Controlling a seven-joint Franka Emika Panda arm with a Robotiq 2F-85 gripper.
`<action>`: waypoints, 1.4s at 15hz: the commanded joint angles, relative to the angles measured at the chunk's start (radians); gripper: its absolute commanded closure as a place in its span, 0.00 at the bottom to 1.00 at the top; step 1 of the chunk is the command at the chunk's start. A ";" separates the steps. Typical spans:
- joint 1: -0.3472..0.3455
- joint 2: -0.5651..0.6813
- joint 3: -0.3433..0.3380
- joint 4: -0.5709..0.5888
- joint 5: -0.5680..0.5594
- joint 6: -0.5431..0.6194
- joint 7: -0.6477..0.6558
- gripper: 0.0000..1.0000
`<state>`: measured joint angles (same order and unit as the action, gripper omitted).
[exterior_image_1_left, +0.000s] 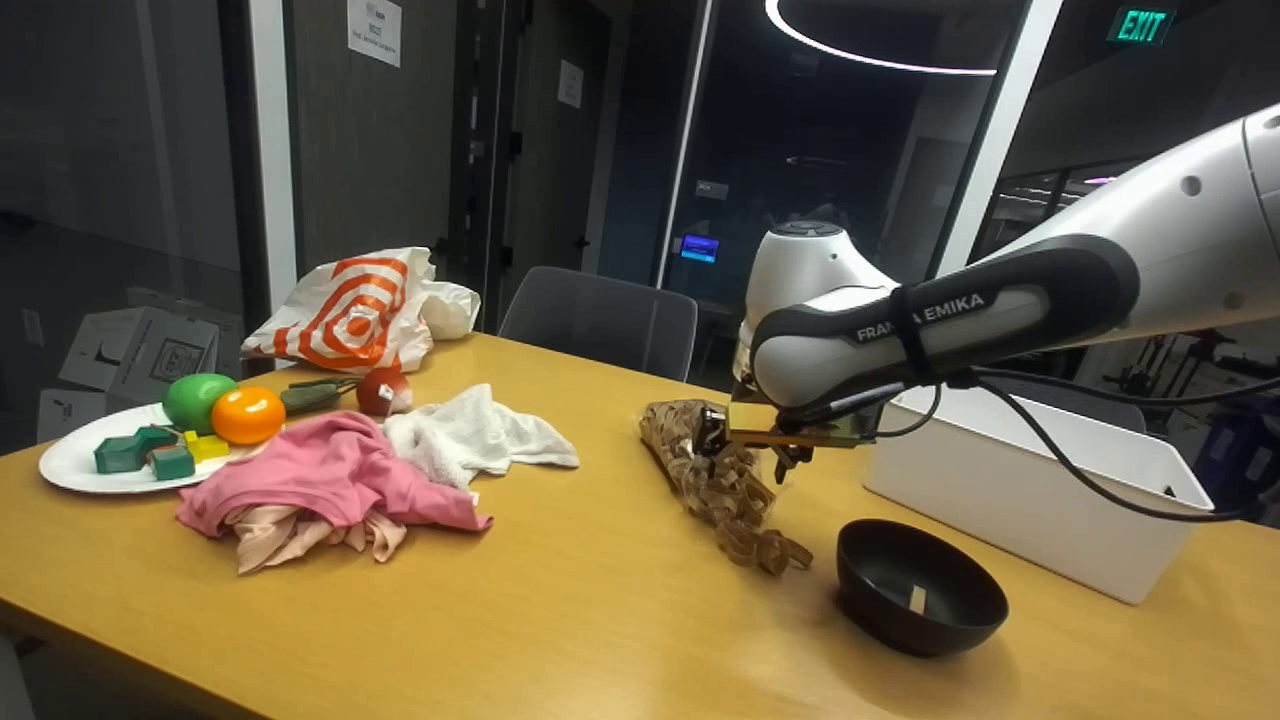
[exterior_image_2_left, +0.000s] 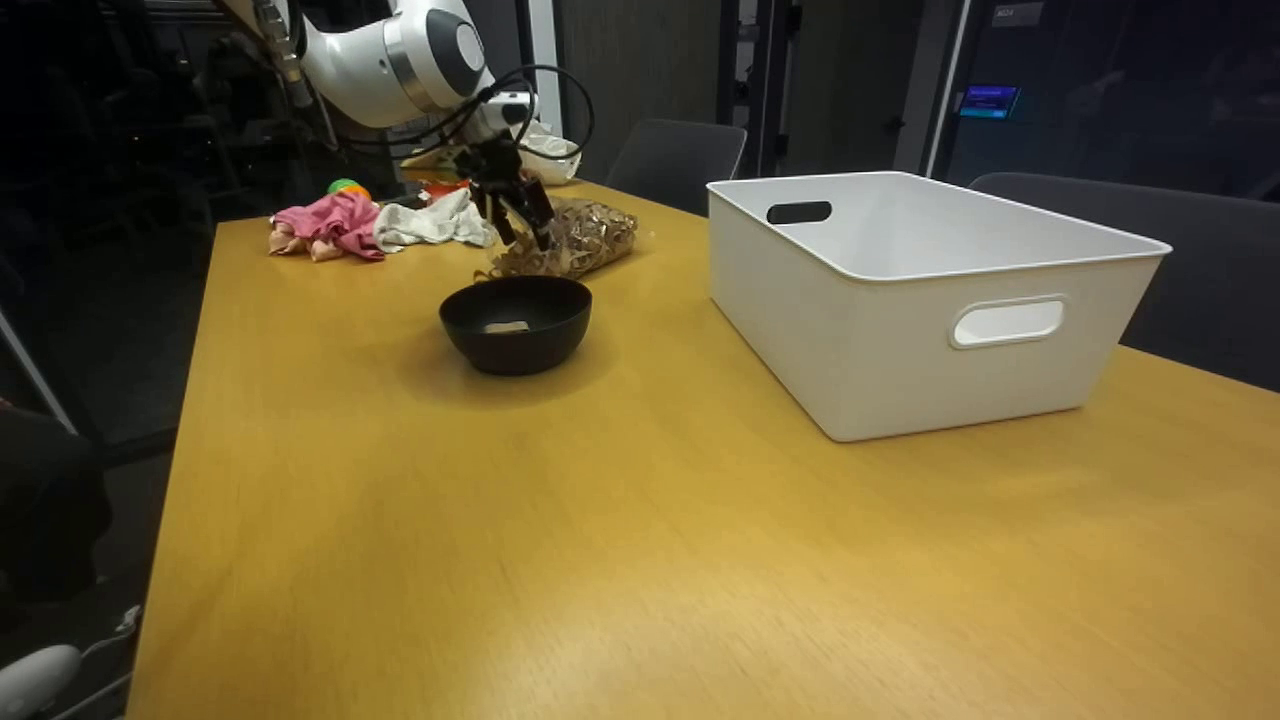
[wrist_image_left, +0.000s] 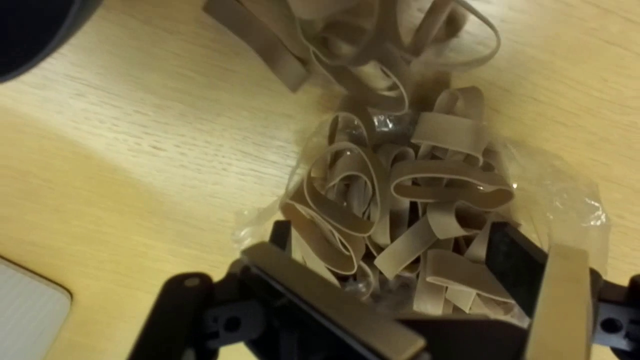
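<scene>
A clear plastic bag of tan rubber bands (exterior_image_1_left: 665, 425) lies on the table in both exterior views, bands spilling from its mouth. My gripper (wrist_image_left: 395, 255) is low over this bag, its jaws spread wide with bands visible between the dark fingertips (wrist_image_left: 515, 265). Nothing appears clamped; whether the tips touch the bands I cannot tell. Tan strips run along the fingers in the wrist view. Beside the spilled bands stands a black bowl (exterior_image_1_left: 890, 625) with a small tan piece (exterior_image_1_left: 917, 600) inside; part of the bowl (wrist_image_left: 35, 40) shows at the wrist view's top left.
A white bin (exterior_image_2_left: 850, 340) stands near the bowl. Toward the table's far end lie a pink cloth (exterior_image_1_left: 340, 470), a white cloth (exterior_image_1_left: 480, 435), a white plate (exterior_image_1_left: 70, 470) with toy fruit and blocks, and a red-and-white shopping bag (exterior_image_1_left: 350, 315).
</scene>
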<state>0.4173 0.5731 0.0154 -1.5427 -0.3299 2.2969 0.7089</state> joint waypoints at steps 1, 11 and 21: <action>-0.032 -0.048 0.030 -0.015 0.089 -0.111 -0.068 0.00; -0.095 -0.165 0.012 -0.115 0.121 -0.305 -0.001 0.00; -0.186 -0.302 0.011 -0.331 0.219 -0.332 0.119 0.00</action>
<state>0.2512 0.3580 0.0141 -1.7853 -0.1662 1.9784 0.7911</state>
